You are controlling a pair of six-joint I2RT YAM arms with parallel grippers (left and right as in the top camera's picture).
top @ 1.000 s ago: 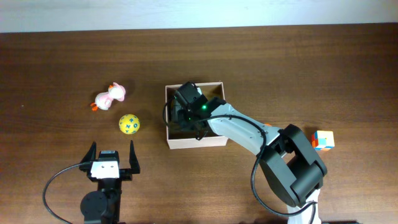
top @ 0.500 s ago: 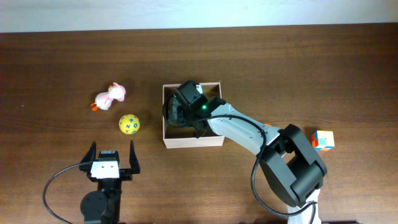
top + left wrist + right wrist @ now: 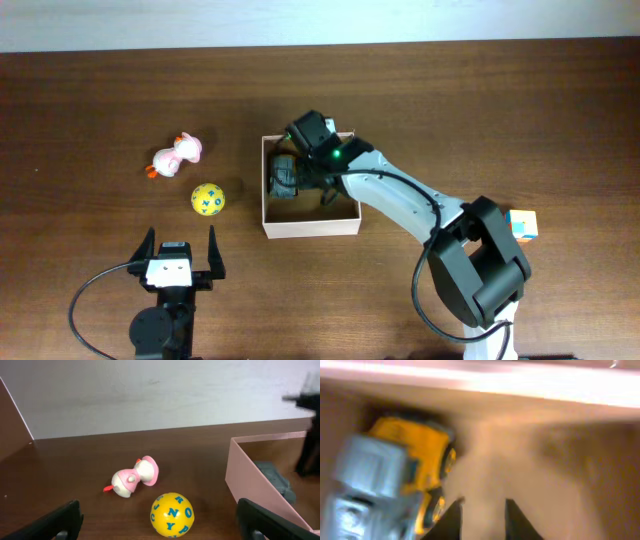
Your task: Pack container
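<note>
The container (image 3: 310, 228), a shallow white box with a tan inside, sits mid-table. A yellow-and-grey toy truck (image 3: 285, 177) lies in its left half, also seen in the right wrist view as the truck (image 3: 395, 475) on the tan floor. My right gripper (image 3: 303, 138) hovers over the box's far part. In its own view the right gripper (image 3: 483, 510) stands open beside the truck, with nothing between its fingers. My left gripper (image 3: 180, 243) is wide open near the front edge, short of a yellow letter ball (image 3: 207, 199).
A pink-and-white duck toy (image 3: 178, 155) lies left of the box, beyond the ball. A colourful cube (image 3: 520, 225) sits at the right, next to my right arm's base. From the left wrist I see the ball (image 3: 171, 514), duck (image 3: 135, 477) and box wall (image 3: 240, 467).
My right gripper has opened and let the truck go inside the box, then drawn back toward the far wall. The box slid slightly left. The left arm has not moved.
</note>
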